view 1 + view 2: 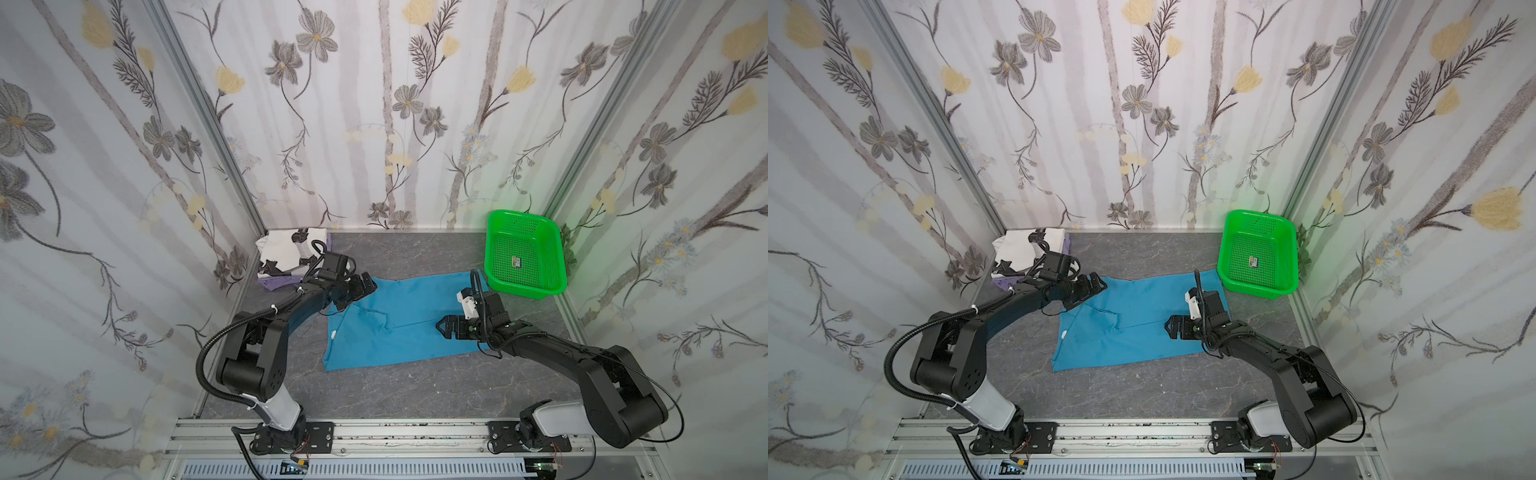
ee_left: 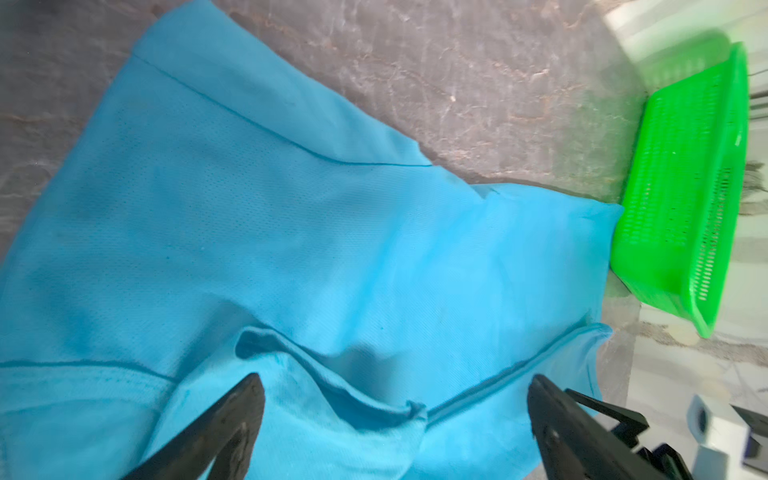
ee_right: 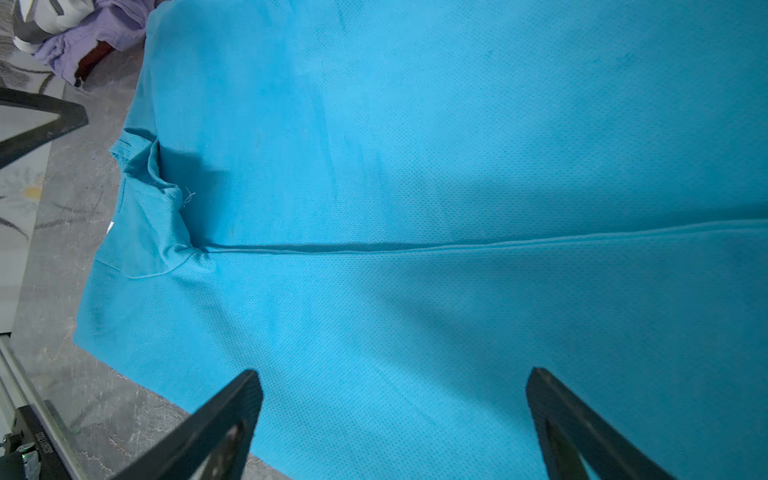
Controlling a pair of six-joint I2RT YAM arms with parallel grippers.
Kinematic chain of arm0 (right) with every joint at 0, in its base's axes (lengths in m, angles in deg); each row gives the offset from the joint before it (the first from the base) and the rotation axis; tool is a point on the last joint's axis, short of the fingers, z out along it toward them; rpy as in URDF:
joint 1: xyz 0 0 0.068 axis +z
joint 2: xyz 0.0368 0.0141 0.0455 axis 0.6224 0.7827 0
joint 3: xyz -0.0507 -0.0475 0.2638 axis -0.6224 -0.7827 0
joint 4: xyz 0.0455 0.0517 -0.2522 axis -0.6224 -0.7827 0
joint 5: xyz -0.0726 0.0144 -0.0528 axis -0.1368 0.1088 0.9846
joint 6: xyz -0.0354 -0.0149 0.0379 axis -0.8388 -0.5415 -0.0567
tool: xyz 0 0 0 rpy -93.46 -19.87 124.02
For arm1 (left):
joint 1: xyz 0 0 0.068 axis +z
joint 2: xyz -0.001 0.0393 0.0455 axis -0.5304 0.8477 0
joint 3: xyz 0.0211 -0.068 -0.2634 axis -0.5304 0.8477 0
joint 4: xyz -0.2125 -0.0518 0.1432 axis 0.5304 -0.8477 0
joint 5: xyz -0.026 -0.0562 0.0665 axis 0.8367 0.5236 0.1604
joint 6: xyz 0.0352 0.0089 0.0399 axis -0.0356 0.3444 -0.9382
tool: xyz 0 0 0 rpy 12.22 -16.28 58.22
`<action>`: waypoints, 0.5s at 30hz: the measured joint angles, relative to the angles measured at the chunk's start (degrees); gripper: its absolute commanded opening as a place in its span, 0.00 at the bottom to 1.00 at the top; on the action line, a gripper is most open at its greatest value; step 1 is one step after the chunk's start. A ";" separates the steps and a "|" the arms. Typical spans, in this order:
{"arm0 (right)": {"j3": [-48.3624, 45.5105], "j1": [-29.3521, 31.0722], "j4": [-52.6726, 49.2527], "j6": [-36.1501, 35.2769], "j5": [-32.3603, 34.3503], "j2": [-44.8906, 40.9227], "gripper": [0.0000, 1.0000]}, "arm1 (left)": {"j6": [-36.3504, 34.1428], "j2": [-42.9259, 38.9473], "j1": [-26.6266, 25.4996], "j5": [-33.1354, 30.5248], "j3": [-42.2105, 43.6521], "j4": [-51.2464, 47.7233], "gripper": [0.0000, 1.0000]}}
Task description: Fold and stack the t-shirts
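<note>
Your teal-blue t-shirt [image 1: 399,320] lies spread on the grey table [image 1: 415,390] just beside the green basket [image 1: 536,266]. One corner reaches the basket's wall, though the left wrist view blurs the basket [image 2: 681,187] too much for you to tell if they touch. The shirt is folded along a long crease, with a bunched fold at the end away from the basket.

Your left gripper [image 1: 368,286] hangs over the shirt's edge farthest from the basket, jaws spread wide and holding nothing [image 2: 395,386]. That arm hides the shirt corner beneath it. Your right gripper [image 1: 441,328] is over the end of the shirt nearer the basket, also spread and empty [image 3: 395,378]. You cannot tell whether either one touches the cloth.

Across the table from the basket, the white printed t-shirt [image 1: 286,251] sits on the lavender t-shirt [image 1: 276,283], which shows only as a strip. A small label inside the basket is too small to read.
</note>
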 measured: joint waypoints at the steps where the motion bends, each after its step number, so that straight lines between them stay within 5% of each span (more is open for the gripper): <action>1: 0.00 0.50 0.00 -0.02 -0.07 0.00 1.00 | -0.04 -1.81 0.00 0.02 0.98 0.22 1.00; 9: 0.94 9.66 0.87 1.27 -0.15 5.07 1.00 | 2.73 -14.32 -1.55 0.83 15.82 -2.84 1.00; 15: 0.79 20.22 2.43 4.48 1.70 5.70 1.00 | 4.20 -18.05 5.01 -1.53 15.06 -6.80 1.00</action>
